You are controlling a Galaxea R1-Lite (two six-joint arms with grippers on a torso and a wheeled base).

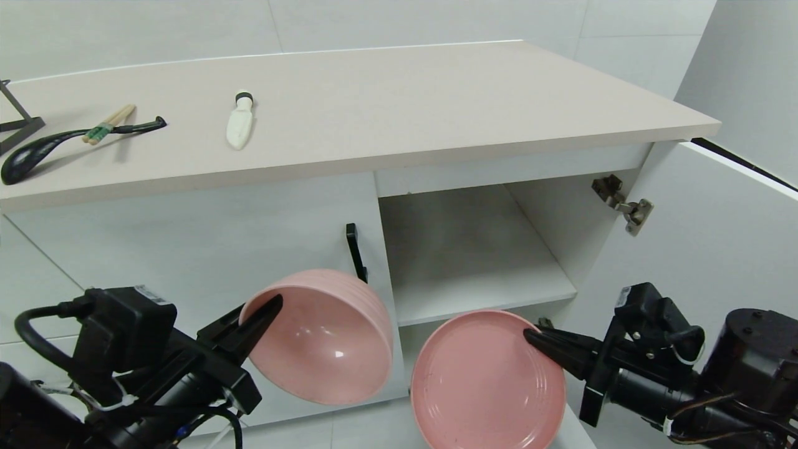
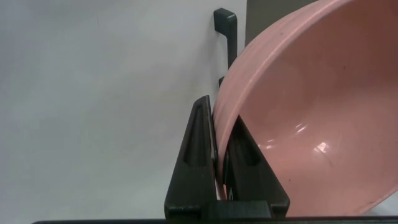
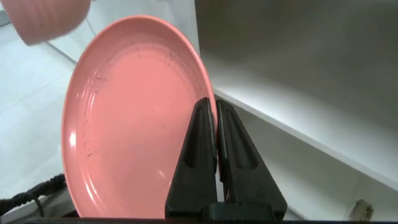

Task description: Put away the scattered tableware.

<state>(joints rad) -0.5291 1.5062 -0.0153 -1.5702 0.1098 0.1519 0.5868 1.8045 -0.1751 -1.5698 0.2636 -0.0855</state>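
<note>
The left gripper (image 1: 269,307) pinches the pink bowl (image 1: 330,343) and the right gripper (image 1: 535,337) pinches the pink plate (image 1: 480,386), both just in front of the open cupboard (image 1: 548,218), so next they need to slide gently onto its shelf (image 1: 474,280).

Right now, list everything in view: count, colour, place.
pink ribbed bowl: one, pink, before the closed cabinet door
pink round plate: one, pink, before the open compartment
black long-handled spoon: one, black, left end of countertop
wooden chopsticks: pair, tan, green band, across spoon's handle
white knife-shaped utensil: one, white, right of spoon
white cabinet: one, white, right door open
left gripper: black, shut on bowl's rim
right gripper: black, shut on plate's rim
</note>
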